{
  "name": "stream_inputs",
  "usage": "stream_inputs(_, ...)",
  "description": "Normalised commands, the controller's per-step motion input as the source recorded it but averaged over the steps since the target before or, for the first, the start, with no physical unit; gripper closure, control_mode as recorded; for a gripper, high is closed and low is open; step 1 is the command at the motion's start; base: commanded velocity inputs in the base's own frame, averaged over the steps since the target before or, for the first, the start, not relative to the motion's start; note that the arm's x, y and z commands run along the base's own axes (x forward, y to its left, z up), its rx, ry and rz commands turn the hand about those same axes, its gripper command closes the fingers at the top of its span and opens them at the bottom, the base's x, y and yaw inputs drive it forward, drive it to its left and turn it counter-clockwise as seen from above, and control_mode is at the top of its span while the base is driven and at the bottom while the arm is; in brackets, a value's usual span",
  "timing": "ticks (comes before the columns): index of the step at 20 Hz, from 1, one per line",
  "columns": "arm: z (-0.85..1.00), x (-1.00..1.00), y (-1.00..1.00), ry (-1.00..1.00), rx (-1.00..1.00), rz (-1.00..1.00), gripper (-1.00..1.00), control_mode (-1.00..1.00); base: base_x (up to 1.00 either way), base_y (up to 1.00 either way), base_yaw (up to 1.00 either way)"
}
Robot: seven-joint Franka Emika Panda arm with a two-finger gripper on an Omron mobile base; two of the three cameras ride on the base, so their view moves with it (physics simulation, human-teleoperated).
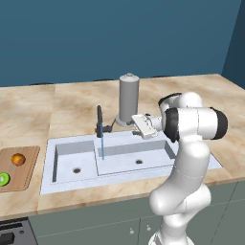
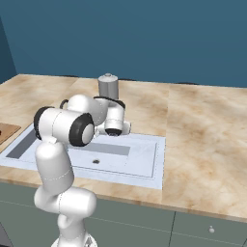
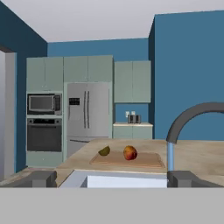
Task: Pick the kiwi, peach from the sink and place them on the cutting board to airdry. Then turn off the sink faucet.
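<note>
My gripper [image 3: 111, 178] hangs released beside the faucet [image 1: 100, 122], water running, kiwi [image 1: 4, 179] and peach [image 1: 18, 159] on the cutting board [image 1: 28, 167]; I should push its lever squarely.

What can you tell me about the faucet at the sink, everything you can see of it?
The faucet is a thin dark upright spout with a small side lever, standing on the back edge of the sink near the divider between the two basins. A thin blue stream of water falls from it into the sink, so it is running. In the hand view its spout curves overhead. Nothing touches it.
</note>
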Motion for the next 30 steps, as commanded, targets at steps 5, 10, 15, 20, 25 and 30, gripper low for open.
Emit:
stream_inputs(5,-0.03,0.27,0.02,0.0,-0.01,-0.1,-1.0,-1.0,0.0,0.0,0.0)
stream_inputs(10,-0.05,0.18,0.07,0.0,0.0,-0.12,-1.0,-1.0,0.0,0.0,0.0)
stream_inputs(15,-0.19,0.15,0.18,0.02,0.0,-0.08,-1.0,-1.0,0.0,0.0,0.0)
stream_inputs(20,-0.1,0.28,0.17,0.03,0.0,-0.04,-1.0,-1.0,0.0,0.0,0.0)
stream_inputs(25,-0.09,0.39,0.0,0.07,0.0,-0.01,-1.0,-1.0,0.0,0.0,0.0)
stream_inputs(30,-0.16,0.36,0.0,0.08,-0.02,-0.01,-1.0,-1.0,0.0,0.0,0.0)
